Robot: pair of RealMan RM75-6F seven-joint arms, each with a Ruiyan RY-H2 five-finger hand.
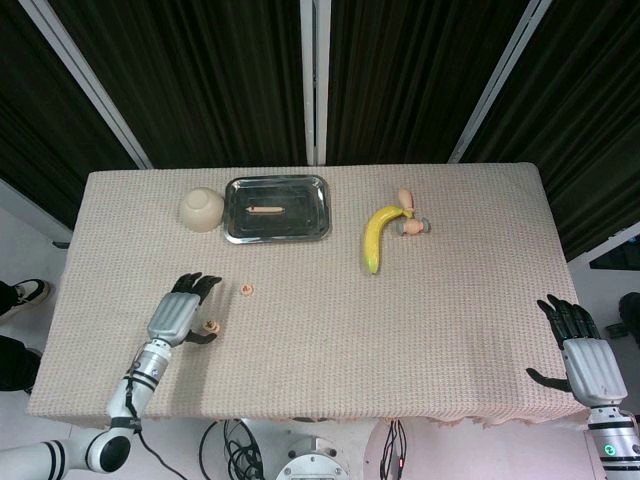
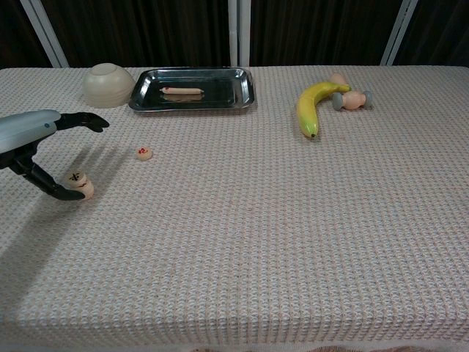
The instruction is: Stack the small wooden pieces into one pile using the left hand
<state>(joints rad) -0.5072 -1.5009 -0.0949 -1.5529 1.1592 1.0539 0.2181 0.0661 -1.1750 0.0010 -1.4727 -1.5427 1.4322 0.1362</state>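
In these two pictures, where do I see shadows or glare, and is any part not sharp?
Chest view: the left hand throws a soft shadow on the tablecloth beside it, and the metal tray reflects light along its rim. Head view: lighting is even, the tray shines mildly, the wooden pieces are too small to read; no evident blur.

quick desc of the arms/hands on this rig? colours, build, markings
Both hands match: silver-grey shell on the back, black jointed fingers. The left hand sits on a slim silver-and-black wrist leading to a white arm with black bands. The right hand has a white wrist section with a small green mark. A loose black cable is visible on the left arm, none on the right.
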